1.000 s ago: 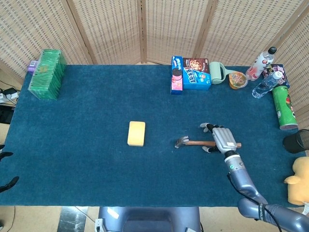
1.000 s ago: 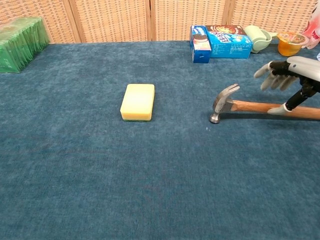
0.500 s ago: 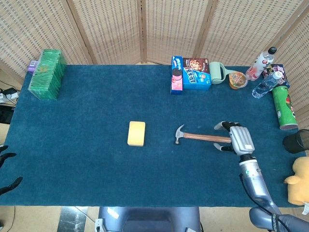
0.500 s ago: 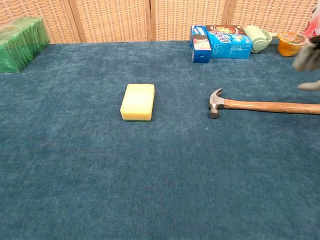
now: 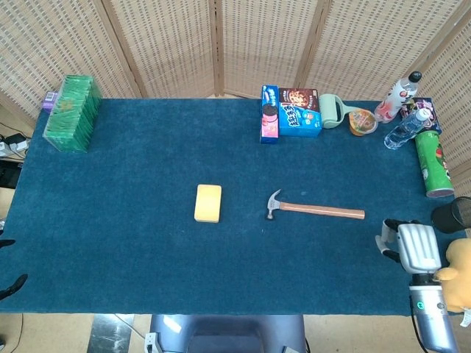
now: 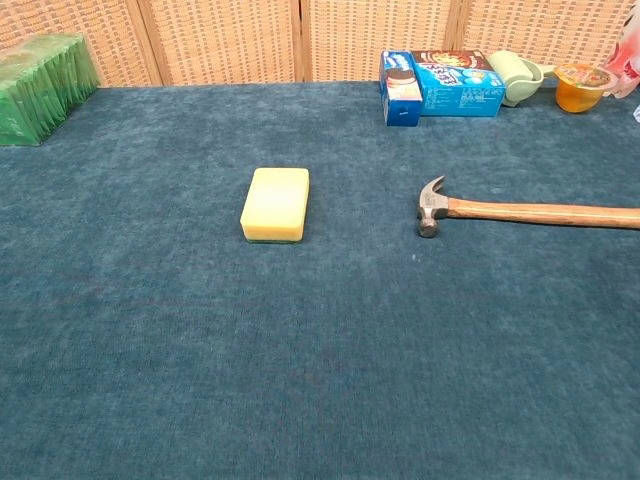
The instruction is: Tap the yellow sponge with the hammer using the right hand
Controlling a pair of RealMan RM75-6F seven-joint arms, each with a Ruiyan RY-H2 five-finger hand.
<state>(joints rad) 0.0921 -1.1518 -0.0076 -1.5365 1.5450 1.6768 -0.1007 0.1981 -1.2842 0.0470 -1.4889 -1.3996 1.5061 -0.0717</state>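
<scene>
The yellow sponge (image 5: 207, 203) (image 6: 275, 203) lies flat in the middle of the blue table. To its right lies the hammer (image 5: 316, 209) (image 6: 530, 211), steel head toward the sponge and wooden handle pointing right; nothing touches it. My right hand (image 5: 409, 247) hovers by the table's front right corner, well clear of the handle's end, holding nothing, fingers mostly closed. The chest view does not show it. Only dark tips of what may be my left hand (image 5: 6, 283) show at the left edge of the head view.
Snack boxes (image 5: 290, 112), a green mug (image 5: 331, 110), a jelly cup (image 5: 362, 121), bottles (image 5: 403, 110) and a green can (image 5: 430, 163) line the back right. A green packet stack (image 5: 71, 112) stands back left. A black cup (image 5: 450, 215) and a yellow toy (image 5: 456, 273) flank my right hand.
My right hand let go of the hammer's handle and drew back to the front right corner, out of the chest view. The hammer settled flat on the table.
</scene>
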